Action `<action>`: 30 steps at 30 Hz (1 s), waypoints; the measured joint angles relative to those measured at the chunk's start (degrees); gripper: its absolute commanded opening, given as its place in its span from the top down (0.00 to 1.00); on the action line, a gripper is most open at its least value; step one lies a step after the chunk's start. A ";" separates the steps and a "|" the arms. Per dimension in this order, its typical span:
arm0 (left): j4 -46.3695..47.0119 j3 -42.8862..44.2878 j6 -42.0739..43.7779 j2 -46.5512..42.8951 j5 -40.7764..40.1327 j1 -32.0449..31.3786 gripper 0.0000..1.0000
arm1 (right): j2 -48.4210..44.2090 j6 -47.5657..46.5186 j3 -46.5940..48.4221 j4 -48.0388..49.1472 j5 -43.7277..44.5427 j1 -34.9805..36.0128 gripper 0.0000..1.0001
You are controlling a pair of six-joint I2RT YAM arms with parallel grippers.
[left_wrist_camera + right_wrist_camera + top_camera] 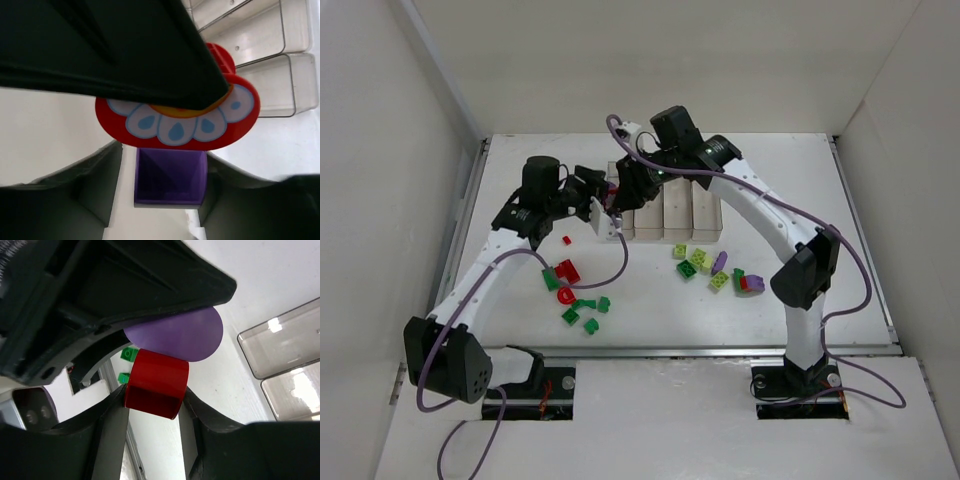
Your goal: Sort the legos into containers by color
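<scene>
– Two arms: how do they stand?
– Both reach away from their bases and lean inward. The left arm [490, 265] bends to the right. The right arm [770, 215] arches up and over to the left. Their wrists meet at the left end of the bins [680, 210].
– And the grippers?
– They are nose to nose. The right gripper [154, 395] pinches a red piece [157, 385], both fingers pressed on its sides. The left gripper [170, 195] has a purple brick [170, 182] between its fingers. A thin bright strip shows on one side, so I cannot tell whether it is gripping.
– Which way do the pieces lie?
– The four bins sit side by side, their long axes running away from the bases. Loose legos [567, 270], red and green, lie by the left arm. A second heap [715, 270], yellow-green, green and purple, lies in front of the bins. The purple and red touch, in line from one gripper to the other. The red turns a flower face [177, 125] with white-and-blue petals toward the left wrist.
– Surroundings?
– Plain pale walls [650, 70] on three sides, and a white table [650, 320].
</scene>
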 measured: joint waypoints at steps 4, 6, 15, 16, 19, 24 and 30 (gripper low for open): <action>-0.96 -0.13 -0.63 0.07 -1.05 0.07 0.98 | 0.09 0.04 0.24 -0.07 -0.90 -0.39 1.00; -0.26 -0.42 -2.49 -0.17 -1.53 -0.02 1.00 | 0.11 -0.02 0.31 0.00 -1.14 -0.48 1.00; 5.35 -2.47 -26.51 0.57 -7.26 3.78 1.00 | 0.37 9.88 -3.91 6.95 1.77 -7.30 1.00; 5.46 -2.25 -30.12 1.40 -7.74 5.51 1.00 | 0.74 12.37 -4.72 8.87 3.26 -8.90 1.00; 4.72 -2.05 -38.75 4.07 -8.46 9.46 1.00 | 3.96 18.40 -4.61 13.94 7.45 -12.66 1.00; 1.60 -2.08 -47.58 4.76 -7.69 9.94 1.00 | 13.97 23.23 1.86 16.74 10.54 -12.55 1.00; 0.50 -2.08 -54.84 4.52 -5.44 10.56 1.00 | 20.33 25.29 2.23 16.33 15.78 -9.07 0.89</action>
